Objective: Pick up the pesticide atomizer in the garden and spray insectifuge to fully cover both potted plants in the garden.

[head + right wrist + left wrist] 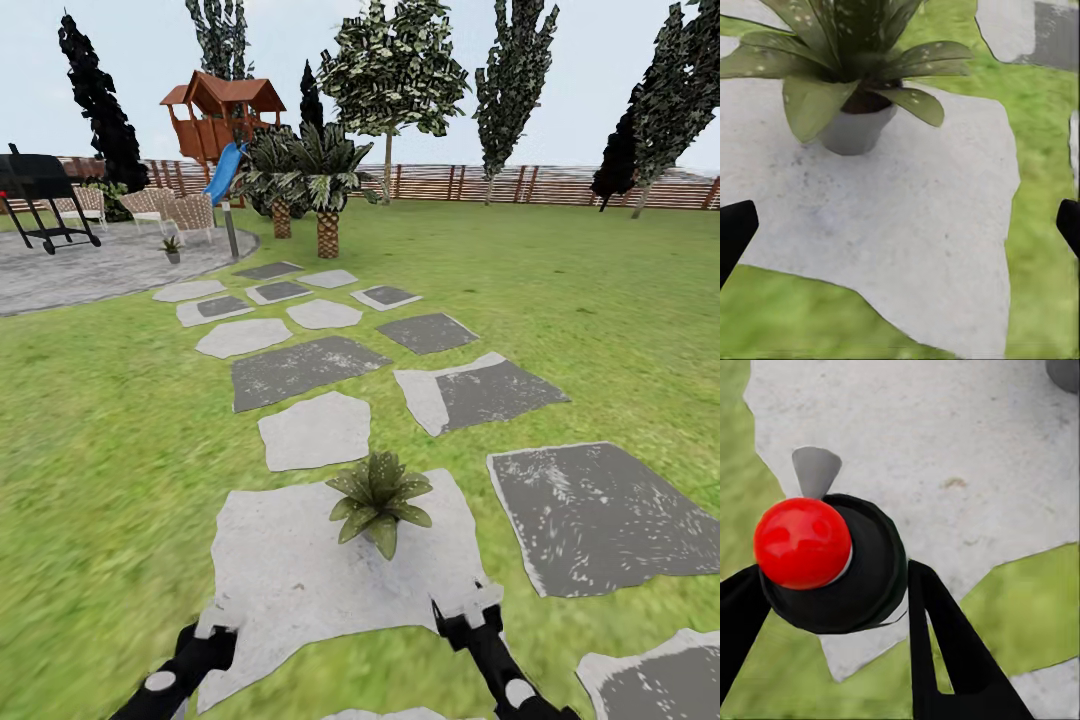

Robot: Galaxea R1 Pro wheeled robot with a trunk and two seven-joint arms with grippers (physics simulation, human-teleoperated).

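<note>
Head view: near potted plant (380,500) on a pale stepping stone (290,570) just ahead of the left gripper (207,648) and right gripper (468,618); far potted plant (172,246) well off on the patio (90,270). Left wrist view: pesticide atomizer (847,577) pinched between the fingers, so pickup looks done. Right wrist view: fingers spread wide, empty. Spraying of both plants judged still to do.

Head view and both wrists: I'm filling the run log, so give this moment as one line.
left gripper: shut on pesticide atomizer | right gripper: open, facing near potted plant on pale stepping stone | far potted plant: on patio
</note>
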